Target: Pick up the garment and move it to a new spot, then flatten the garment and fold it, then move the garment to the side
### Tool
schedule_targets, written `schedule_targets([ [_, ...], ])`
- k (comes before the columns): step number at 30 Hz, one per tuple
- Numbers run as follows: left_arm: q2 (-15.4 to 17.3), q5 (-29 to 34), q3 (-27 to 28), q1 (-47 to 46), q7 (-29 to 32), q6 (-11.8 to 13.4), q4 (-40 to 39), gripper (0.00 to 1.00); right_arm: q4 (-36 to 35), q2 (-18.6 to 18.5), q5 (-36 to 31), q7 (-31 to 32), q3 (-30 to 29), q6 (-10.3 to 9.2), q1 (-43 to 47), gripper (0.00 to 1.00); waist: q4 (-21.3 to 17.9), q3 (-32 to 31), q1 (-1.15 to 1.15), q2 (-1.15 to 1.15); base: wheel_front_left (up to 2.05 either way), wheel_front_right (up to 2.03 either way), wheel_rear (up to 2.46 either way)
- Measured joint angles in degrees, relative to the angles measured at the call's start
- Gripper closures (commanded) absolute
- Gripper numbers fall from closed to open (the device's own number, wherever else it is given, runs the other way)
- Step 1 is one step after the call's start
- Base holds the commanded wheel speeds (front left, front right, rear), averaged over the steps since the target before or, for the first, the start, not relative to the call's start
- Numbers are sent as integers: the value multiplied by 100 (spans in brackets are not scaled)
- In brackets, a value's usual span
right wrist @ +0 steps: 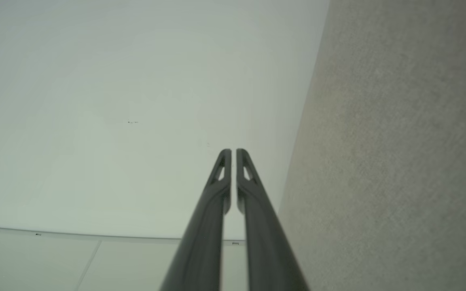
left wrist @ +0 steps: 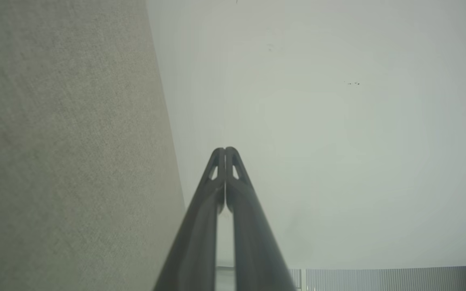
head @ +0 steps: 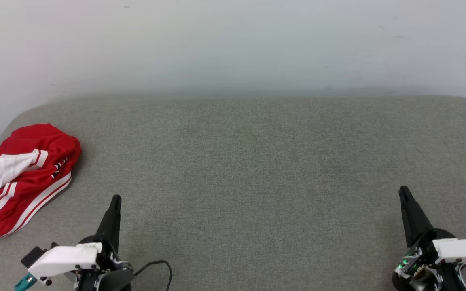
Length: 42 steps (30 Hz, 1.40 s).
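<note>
Crumpled red-and-white jersey shirt (head: pixel 26 178) lay on grey fabric desk (head: pixel 257 161), left pincer (head: pixel 115 199) near it, closed, empty, right pincer (head: pixel 403 190) well apart from it, closed, empty.

garment (head: pixel 26 178) at left end of table (head: pixel 257 169), wall (head: pixel 233 40) behind
</note>
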Motion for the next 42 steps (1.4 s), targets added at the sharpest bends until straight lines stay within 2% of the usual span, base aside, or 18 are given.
schedule_targets([
  [5, -21, 1, -34, 234, -32, 7, 212, 0, 212, 3, -7, -32, 26, -2, 223, 0, -1, 4, 0, 0, 0, 0, 0],
  [17, -21, 221, -59, 335, -371, 7, 73, 0, 169, 4, -324, -365, 200, -2, 228, 0, -17, 16, 0, 0, 0, 0, 0],
  [24, -22, 603, 80, 338, -546, 5, 99, 0, 290, 8, -593, -542, 232, -2, 224, 0, -21, 16, 0, 0, 0, 0, 0],
  [33, -21, 1190, 310, 341, -753, 5, 71, 0, 349, 9, -1456, -755, -29, -2, 137, 0, -26, 19, 0, 0, 0, 0, 0],
  [42, -23, 1918, 755, 344, -936, 5, -269, 0, -65, 10, -2715, -937, -170, -2, 88, 0, -48, 49, 0, 0, 0, 0, 0],
])
